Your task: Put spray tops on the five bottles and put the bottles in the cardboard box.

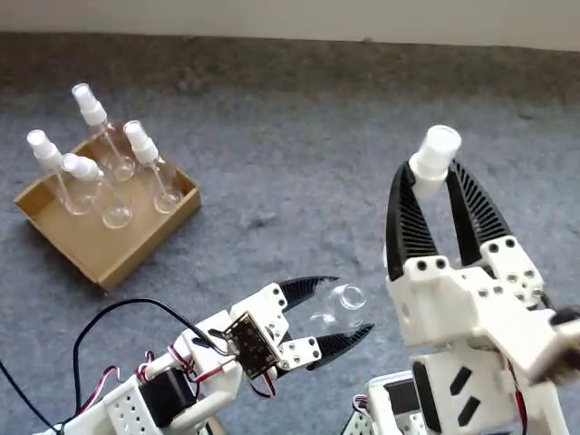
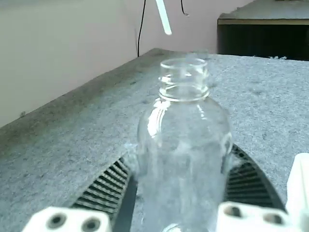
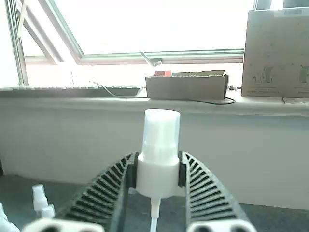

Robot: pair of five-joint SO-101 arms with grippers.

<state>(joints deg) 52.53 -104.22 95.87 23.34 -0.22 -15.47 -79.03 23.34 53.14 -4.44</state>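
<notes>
My left gripper is shut on a clear bottle with no top, held low over the carpet at the front centre; in the left wrist view the bottle stands between the ribbed fingers with its open neck up. My right gripper is shut on a white spray top, raised high to the right of the bottle; in the right wrist view the spray top sits upright between the fingers, its thin tube hanging down. The cardboard box at the left holds several capped bottles.
Grey carpet covers the table, with open room between the box and the arms. Black cable loops beside the left arm. A pale wall runs along the far edge.
</notes>
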